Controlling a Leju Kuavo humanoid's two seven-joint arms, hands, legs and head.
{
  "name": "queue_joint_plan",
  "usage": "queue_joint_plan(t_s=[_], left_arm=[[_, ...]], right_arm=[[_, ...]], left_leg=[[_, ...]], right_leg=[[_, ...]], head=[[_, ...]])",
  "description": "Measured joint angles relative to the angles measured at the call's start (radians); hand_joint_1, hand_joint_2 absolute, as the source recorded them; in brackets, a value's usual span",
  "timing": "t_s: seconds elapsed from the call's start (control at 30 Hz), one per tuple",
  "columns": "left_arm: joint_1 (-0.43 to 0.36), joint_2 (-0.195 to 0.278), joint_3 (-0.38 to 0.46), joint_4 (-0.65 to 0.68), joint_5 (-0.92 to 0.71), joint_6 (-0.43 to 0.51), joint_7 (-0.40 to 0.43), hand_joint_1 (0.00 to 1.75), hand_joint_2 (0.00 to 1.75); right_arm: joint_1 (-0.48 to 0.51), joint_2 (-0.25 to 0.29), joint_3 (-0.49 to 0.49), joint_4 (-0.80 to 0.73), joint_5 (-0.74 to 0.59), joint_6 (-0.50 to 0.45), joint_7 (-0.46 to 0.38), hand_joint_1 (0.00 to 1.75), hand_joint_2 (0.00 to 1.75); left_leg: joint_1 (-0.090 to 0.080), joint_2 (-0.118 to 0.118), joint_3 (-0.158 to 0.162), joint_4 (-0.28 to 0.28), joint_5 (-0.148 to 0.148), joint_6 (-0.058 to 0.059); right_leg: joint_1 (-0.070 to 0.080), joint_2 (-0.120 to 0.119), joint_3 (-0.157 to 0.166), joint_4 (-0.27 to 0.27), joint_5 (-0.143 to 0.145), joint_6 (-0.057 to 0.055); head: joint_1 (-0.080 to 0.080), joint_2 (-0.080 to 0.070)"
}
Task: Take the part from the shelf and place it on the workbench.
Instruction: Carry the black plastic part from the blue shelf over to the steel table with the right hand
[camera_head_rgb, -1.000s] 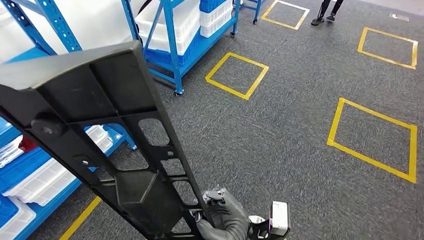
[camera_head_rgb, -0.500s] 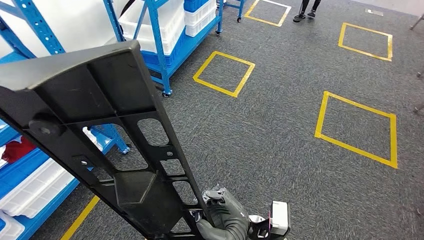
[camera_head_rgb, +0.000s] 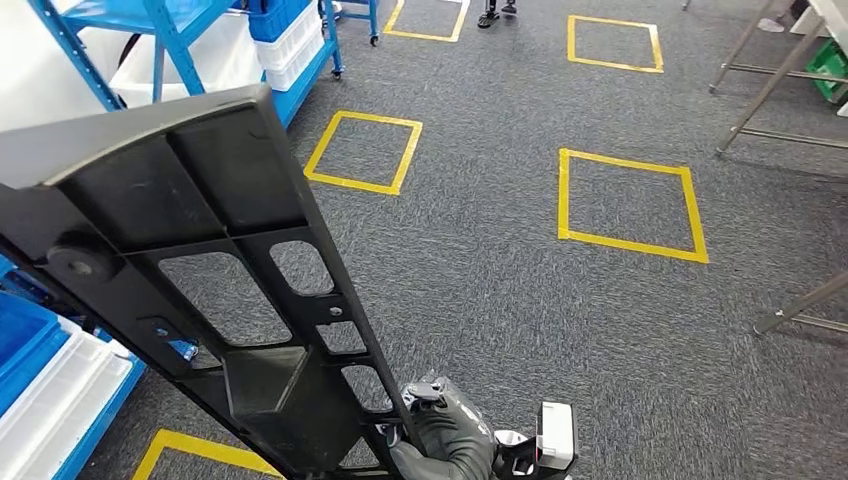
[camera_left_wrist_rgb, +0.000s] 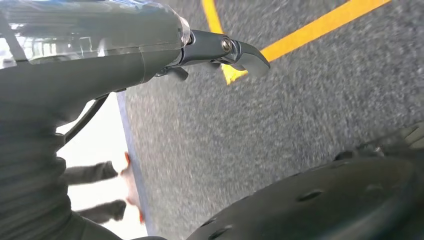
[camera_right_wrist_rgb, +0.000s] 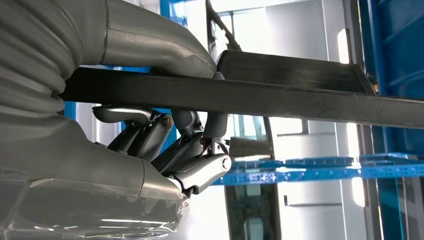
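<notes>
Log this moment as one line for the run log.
right hand grips black part | left hand holds nothing | carpet with yellow squares ahead

part (camera_head_rgb: 190, 260): we see black plastic, matt, with moulded ribs
right hand (camera_head_rgb: 447, 440): we see dark grey, half-glossy fingers
floor (camera_head_rgb: 520, 300): we see grey carpet, rough, with glossy yellow tape
shelf (camera_head_rgb: 165, 25): we see blue painted metal, smooth
bins (camera_head_rgb: 50, 390): we see white plastic, smooth

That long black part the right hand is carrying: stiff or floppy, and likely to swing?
The black part looks stiff: ribbed, with no visible sag. The right hand grips it at one end, so it probably levers hard against the fingers. Its cut-outs suggest it's light for its size.
</notes>
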Motion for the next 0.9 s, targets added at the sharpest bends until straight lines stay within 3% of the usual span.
queue_joint_plan(t_s=[0.07, 0.13, 0.2, 0.27, 0.33, 0.37, 0.43, 0.5, 0.57, 0.63, 0.7, 0.77, 0.83, 0.87, 0.9], left_arm=[[0.000, -0.002, 0.000, 0.000, -0.001, -0.002, 0.001, 0.00, 1.75], [-0.001, -0.003, 0.000, 0.000, -0.003, -0.004, 0.003, 0.00, 1.75], [0.002, -0.005, 0.000, 0.000, -0.007, -0.006, 0.005, 0.00, 1.75], [0.006, -0.005, 0.000, 0.000, -0.008, -0.006, 0.006, 0.00, 1.75], [0.008, -0.006, 0.000, 0.000, -0.008, -0.006, 0.006, 0.00, 1.75], [0.010, -0.006, 0.000, 0.000, -0.008, -0.006, 0.007, 0.00, 1.75], [0.011, -0.006, 0.000, 0.000, -0.009, -0.006, 0.007, 0.00, 1.75], [0.013, -0.006, 0.000, 0.000, -0.009, -0.012, 0.008, 0.00, 1.75], [0.015, -0.006, 0.000, 0.000, -0.008, -0.019, 0.007, 0.00, 1.75], [0.016, -0.005, 0.000, -0.001, -0.007, -0.023, 0.006, 0.00, 1.75], [0.018, -0.004, 0.000, -0.001, -0.004, -0.023, 0.002, 0.00, 1.75], [0.018, -0.004, 0.000, -0.001, 0.002, -0.022, -0.003, 0.00, 1.75], [0.016, -0.006, 0.000, -0.001, 0.008, -0.018, -0.004, 0.00, 1.75], [0.014, -0.006, 0.000, -0.001, 0.010, -0.016, -0.004, 0.00, 1.75], [0.014, -0.006, 0.000, -0.001, 0.011, -0.014, -0.004, 0.00, 1.75]], right_arm=[[0.002, -0.001, 0.000, 0.000, 0.000, -0.002, 0.001, 1.75, 1.75], [0.007, -0.002, 0.000, 0.000, -0.003, -0.008, 0.002, 1.75, 1.75], [0.011, -0.003, -0.001, 0.000, -0.008, -0.013, 0.003, 1.75, 1.75], [0.013, -0.004, -0.001, 0.001, -0.011, -0.014, 0.003, 1.75, 1.75], [0.017, -0.006, -0.002, 0.004, -0.012, -0.014, 0.003, 1.75, 1.75], [0.019, -0.007, -0.002, 0.006, -0.012, -0.014, 0.004, 1.75, 1.75], [0.021, -0.009, -0.002, 0.008, -0.013, -0.013, 0.004, 1.75, 1.75], [0.022, -0.010, -0.002, 0.008, -0.017, -0.010, 0.008, 1.75, 1.75], [0.022, -0.010, -0.002, 0.011, -0.024, -0.003, 0.012, 1.75, 1.75], [0.027, -0.010, -0.002, 0.015, -0.029, 0.003, 0.014, 1.75, 1.75], [0.031, -0.011, -0.002, 0.021, -0.032, 0.006, 0.014, 1.75, 1.75], [0.031, -0.011, -0.001, 0.028, -0.033, 0.009, 0.012, 1.75, 1.75], [0.032, -0.011, -0.001, 0.036, -0.031, 0.012, 0.010, 1.75, 1.75], [0.033, -0.011, -0.001, 0.041, -0.029, 0.015, 0.009, 1.75, 1.75], [0.033, -0.011, -0.001, 0.045, -0.029, 0.017, 0.008, 1.75, 1.75]], left_leg=[[0.000, -0.020, 0.011, -0.029, 0.000, 0.013], [-0.003, 0.000, 0.011, -0.031, 0.003, 0.031], [-0.003, 0.023, 0.014, -0.035, 0.004, 0.045], [-0.007, 0.050, 0.016, -0.036, 0.002, 0.054], [-0.011, 0.078, 0.016, -0.036, -0.001, 0.056], [-0.012, 0.091, 0.017, -0.036, -0.003, 0.056], [-0.015, 0.114, 0.022, -0.036, -0.007, 0.055], [-0.019, 0.132, 0.028, -0.036, -0.012, 0.050], [-0.022, 0.146, 0.032, -0.038, -0.016, 0.042], [-0.022, 0.158, 0.038, -0.042, -0.019, 0.033], [-0.022, 0.128, 0.031, -0.013, -0.042, 0.023], [-0.020, 0.080, -0.019, 0.094, -0.097, 0.016], [-0.018, 0.065, -0.084, 0.214, -0.137, 0.011], [-0.016, 0.064, -0.100, 0.233, -0.130, 0.009], [-0.014, 0.061, -0.096, 0.213, -0.103, 0.006]], right_leg=[[0.000, 0.019, -0.013, 0.010, -0.002, 0.012], [-0.003, 0.022, -0.018, 0.013, -0.003, 0.021], [-0.002, -0.026, -0.039, 0.061, -0.032, 0.031], [-0.003, -0.080, -0.101, 0.186, -0.095, 0.039], [-0.005, -0.092, -0.161, 0.298, -0.132, 0.041], [-0.005, -0.094, -0.166, 0.306, -0.124, 0.040], [-0.001, -0.108, -0.114, 0.203, -0.063, 0.031], [0.011, -0.145, -0.042, 0.063, -0.018, 0.015], [0.021, -0.162, -0.018, 0.010, -0.012, 0.002], [0.018, -0.141, -0.014, 0.001, -0.007, -0.005], [0.009, -0.120, -0.002, -0.016, 0.003, -0.013], [0.006, -0.101, 0.005, -0.025, 0.008, -0.019], [0.007, -0.078, 0.006, -0.024, 0.008, -0.021], [0.007, -0.064, 0.007, -0.023, 0.007, -0.021], [0.006, -0.049, 0.008, -0.021, 0.006, -0.020]], head=[[0.000, 0.000], [0.000, 0.000], [0.000, 0.000], [0.001, 0.000], [0.001, 0.000], [0.001, 0.000], [0.001, 0.000], [0.001, 0.000], [0.001, 0.000], [0.001, 0.000], [0.000, 0.000], [0.000, 0.000], [0.000, 0.000], [0.000, 0.000], [0.000, 0.000]])
